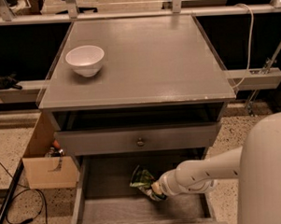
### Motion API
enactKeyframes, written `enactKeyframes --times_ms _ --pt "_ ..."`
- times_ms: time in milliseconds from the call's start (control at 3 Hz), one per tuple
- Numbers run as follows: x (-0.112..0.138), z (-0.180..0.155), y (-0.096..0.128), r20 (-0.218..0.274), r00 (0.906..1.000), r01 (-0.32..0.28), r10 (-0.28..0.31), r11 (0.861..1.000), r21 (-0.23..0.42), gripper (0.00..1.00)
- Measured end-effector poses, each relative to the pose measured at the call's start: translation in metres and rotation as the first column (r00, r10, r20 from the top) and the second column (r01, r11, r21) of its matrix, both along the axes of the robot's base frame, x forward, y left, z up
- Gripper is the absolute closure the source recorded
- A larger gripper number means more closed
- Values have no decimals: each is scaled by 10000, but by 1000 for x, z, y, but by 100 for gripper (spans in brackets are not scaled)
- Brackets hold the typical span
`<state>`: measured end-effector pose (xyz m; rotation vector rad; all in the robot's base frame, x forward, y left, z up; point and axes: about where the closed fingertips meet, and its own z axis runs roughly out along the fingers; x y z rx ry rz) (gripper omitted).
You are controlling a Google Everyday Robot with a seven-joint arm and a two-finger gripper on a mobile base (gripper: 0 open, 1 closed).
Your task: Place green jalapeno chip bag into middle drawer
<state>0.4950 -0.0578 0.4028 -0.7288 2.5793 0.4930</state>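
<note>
The green jalapeno chip bag (141,178) is crinkled and tilted, inside the open middle drawer (112,209), near the middle of its wood-grain floor. My gripper (154,190) reaches in from the right on a white arm. It is shut on the bag's lower right end and holds the bag low over the drawer floor. The wrist hides the bag's held edge.
A white bowl (85,59) stands on the grey cabinet top (147,62) at the left. A closed drawer front with a brass knob (140,142) sits just above the open drawer. A cardboard box (45,167) and a black cable (13,203) lie on the floor at the left.
</note>
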Motion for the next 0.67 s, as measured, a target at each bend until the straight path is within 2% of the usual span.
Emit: enactKeyframes --times_ms 667 --pt "0 0 0 0 10000 0 0 10000 0 50"
